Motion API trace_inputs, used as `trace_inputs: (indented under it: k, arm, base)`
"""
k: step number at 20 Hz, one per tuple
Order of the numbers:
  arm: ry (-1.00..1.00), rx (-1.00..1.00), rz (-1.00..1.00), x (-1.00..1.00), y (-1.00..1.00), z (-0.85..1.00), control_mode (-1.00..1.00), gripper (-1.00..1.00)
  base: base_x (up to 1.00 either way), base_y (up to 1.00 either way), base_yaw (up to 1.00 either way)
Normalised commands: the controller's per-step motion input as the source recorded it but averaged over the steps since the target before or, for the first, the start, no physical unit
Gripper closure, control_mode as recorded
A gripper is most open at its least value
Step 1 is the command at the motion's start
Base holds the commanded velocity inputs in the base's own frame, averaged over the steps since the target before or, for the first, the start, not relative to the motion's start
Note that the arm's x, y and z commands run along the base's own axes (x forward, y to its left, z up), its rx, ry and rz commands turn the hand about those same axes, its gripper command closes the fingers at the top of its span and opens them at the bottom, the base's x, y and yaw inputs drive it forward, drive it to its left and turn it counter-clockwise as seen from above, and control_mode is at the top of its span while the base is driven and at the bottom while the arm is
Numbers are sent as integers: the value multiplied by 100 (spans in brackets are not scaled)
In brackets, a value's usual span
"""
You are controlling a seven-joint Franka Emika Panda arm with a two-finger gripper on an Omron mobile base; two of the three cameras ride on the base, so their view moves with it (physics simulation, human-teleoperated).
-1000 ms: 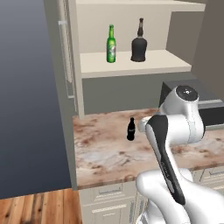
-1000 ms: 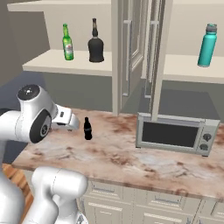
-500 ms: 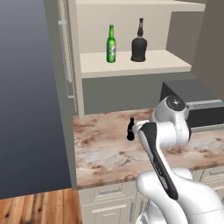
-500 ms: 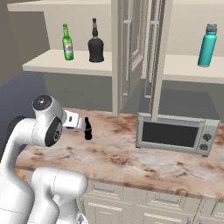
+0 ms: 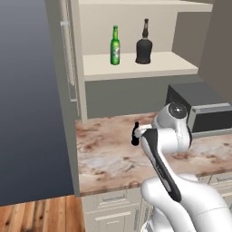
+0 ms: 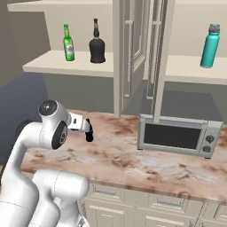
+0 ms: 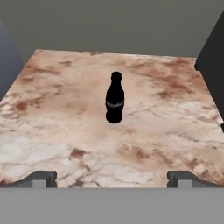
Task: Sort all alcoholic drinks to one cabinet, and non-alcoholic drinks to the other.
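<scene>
A small slim black cola bottle [image 7: 114, 98] stands upright on the marble counter [image 7: 57, 92], straight ahead of my gripper [image 7: 112, 177]. The gripper is open, nothing between its fingertips [image 7: 42, 177], and it stays short of the bottle. From the right base view the cola bottle [image 6: 89, 133] sits just beyond my hand. The green beer bottle [image 6: 68, 43] and the squat black bottle [image 6: 97, 44] stand side by side on the left cabinet shelf [image 5: 136, 68]. The teal bottle [image 6: 209, 46] with a grey cap stands on the right cabinet shelf.
A grey toaster oven [image 6: 177, 135] sits on the counter to the right of the cola bottle. Open cabinet doors [image 6: 133, 53] hang between the two shelves, and another door [image 5: 68, 54] stands open at the left. The counter ends at its left edge [image 5: 78, 158].
The arm has swung down and to the left, bringing the hand low over the counter toward the cola bottle. The jaws stayed open and the bottles have not moved.
</scene>
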Motion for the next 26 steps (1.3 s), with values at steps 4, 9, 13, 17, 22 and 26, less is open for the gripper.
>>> trace_inputs:
  k: [4, 9, 13, 17, 22, 26]
  arm:
    - [0, 0, 0, 28, 0, -6, -100, -100]
    - [0, 0, 0, 30, 0, -18, -100, -100]
    - [0, 0, 0, 27, 0, -20, -100, -100]
    - [0, 0, 0, 20, 0, -18, -100, -100]
    - [0, 0, 0, 15, 0, -18, -100, -100]
    - [0, 0, 0, 15, 0, -16, -100, -100]
  base:
    - [0, 0, 0]
    - [0, 0, 0]
    - [0, 0, 0]
    - [0, 0, 0]
    - [0, 0, 0]
    - [0, 0, 0]
